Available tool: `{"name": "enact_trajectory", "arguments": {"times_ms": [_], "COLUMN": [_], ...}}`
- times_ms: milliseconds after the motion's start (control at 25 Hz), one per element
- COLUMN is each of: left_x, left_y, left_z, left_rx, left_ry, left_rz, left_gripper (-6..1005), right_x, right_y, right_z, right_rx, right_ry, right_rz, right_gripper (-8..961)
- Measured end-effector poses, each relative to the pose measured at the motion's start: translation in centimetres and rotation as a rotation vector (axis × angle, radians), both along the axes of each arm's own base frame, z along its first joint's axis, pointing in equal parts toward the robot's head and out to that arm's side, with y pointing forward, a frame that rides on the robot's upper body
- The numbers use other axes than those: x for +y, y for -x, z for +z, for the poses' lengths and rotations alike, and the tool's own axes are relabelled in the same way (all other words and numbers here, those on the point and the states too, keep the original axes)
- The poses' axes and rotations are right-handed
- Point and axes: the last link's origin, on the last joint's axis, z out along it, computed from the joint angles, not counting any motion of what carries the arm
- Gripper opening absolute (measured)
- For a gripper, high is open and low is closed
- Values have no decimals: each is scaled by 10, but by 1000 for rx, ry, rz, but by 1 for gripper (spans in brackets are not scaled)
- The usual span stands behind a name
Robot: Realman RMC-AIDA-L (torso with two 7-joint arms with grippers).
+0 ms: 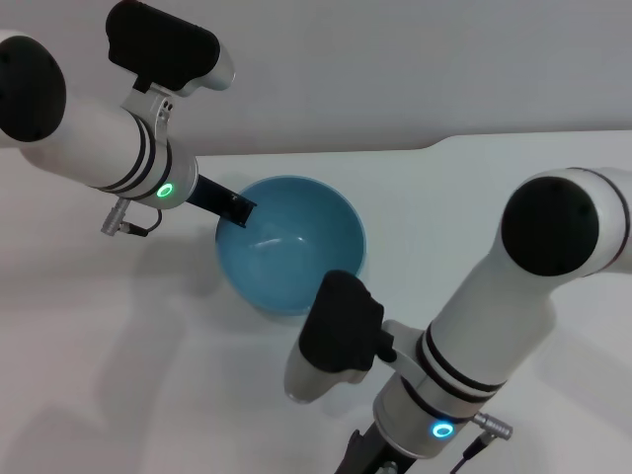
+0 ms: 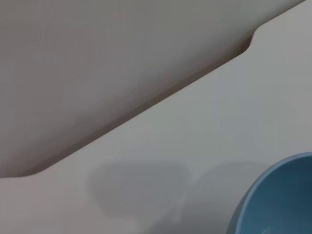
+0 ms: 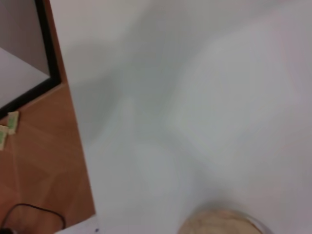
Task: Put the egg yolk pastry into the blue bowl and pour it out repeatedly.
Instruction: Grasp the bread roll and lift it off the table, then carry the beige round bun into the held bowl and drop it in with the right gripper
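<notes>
The blue bowl (image 1: 292, 245) is at the middle of the white table, tipped so that its empty inside faces me. My left gripper (image 1: 233, 205) reaches in from the left and is shut on the bowl's far-left rim, with one black finger (image 1: 225, 202) showing over the edge. The left wrist view catches only a curve of the blue bowl (image 2: 278, 200). My right gripper (image 1: 359, 458) hangs low at the front, mostly cut off by the picture's edge. The egg yolk pastry (image 3: 222, 223), pale tan, shows in the right wrist view close under the camera; in the head view it is out of frame, past the bottom edge.
The white table (image 1: 148, 395) runs to a notched back edge (image 2: 251, 41) against a grey wall. In the right wrist view the table's side edge (image 3: 80, 146) drops to a brown floor with a dark cable (image 3: 34, 214).
</notes>
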Motion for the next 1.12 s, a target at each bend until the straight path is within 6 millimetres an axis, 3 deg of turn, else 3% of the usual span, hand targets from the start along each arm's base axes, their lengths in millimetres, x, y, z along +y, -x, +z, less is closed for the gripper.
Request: {"name": "enact_trajectory", "arguments": {"times_ms": [400, 640, 1120], "left_x": [0, 0, -1], "left_y": [0, -1, -2], "left_z": [0, 0, -1], "left_rx": [0, 2, 7], "left_ry": [2, 7, 18], "left_rz": [2, 2, 4], "left_gripper": [2, 1, 1], "right_x": [-3, -3, 15], "right_y": [-3, 3, 37], "right_z": [-2, 5, 47], "right_rx": [-54, -30, 114], "right_ry": [24, 24, -112], "right_rz": [91, 107, 145], "right_gripper": [169, 92, 38]}}
